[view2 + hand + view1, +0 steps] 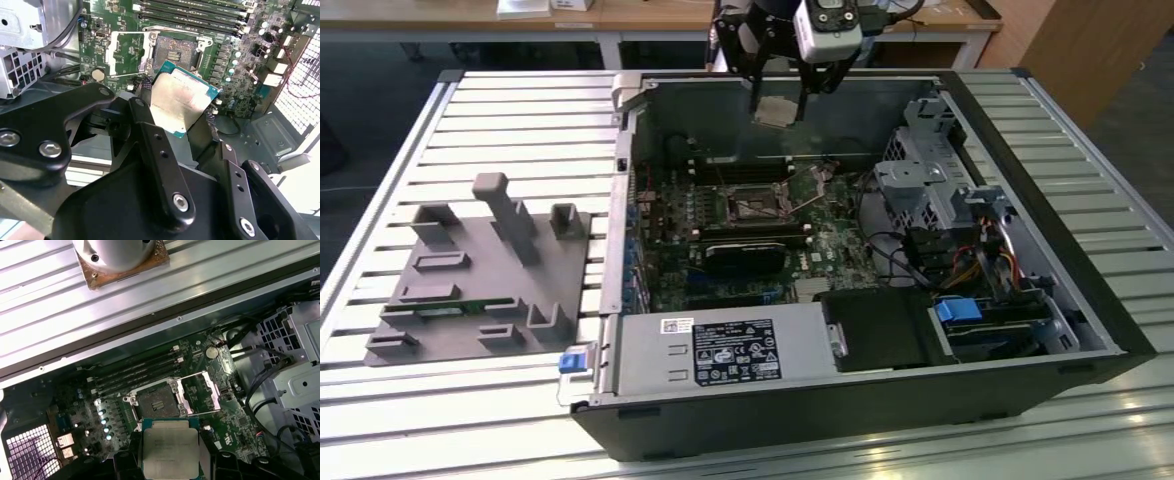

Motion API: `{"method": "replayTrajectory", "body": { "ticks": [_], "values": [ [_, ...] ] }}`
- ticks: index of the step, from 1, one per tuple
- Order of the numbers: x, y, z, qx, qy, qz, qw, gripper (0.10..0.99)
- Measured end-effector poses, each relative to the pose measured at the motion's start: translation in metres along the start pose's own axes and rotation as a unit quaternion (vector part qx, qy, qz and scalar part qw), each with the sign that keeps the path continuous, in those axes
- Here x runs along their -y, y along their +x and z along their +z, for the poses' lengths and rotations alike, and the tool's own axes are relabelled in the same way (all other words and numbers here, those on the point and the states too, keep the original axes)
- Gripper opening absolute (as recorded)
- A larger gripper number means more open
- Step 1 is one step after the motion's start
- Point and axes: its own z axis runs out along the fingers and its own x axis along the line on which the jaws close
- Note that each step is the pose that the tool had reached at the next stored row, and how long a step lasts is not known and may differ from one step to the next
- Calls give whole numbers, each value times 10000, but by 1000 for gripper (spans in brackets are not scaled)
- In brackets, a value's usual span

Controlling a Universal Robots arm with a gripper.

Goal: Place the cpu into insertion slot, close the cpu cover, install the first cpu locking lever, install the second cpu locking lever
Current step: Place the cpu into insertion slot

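Observation:
My gripper [782, 98] hangs over the back of the open computer case and is shut on the cpu [778, 112], a small pale silver square chip. In both wrist views the cpu [180, 100] [170, 447] sits between the black fingers [150, 140], above the green motherboard. The insertion slot [750, 206] [175, 50] [155, 402] lies open and bare, some way below the chip. The cpu cover [127, 52] [200, 392], a silvery frame, is flipped open beside the socket.
The case wall [630, 150] and a drive cage with cables [941, 185] flank the motherboard. A black block [747, 255] lies just in front of the socket, and a power supply [720, 350] nearer still. A grey fixture plate [480, 270] rests on the slatted table at the exterior view's left.

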Motion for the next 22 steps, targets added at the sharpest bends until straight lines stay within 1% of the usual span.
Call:
{"method": "replayTrajectory", "body": {
  "ticks": [22],
  "values": [
    [0,0,2,29,-6,328,9995,537]
  ]
}}
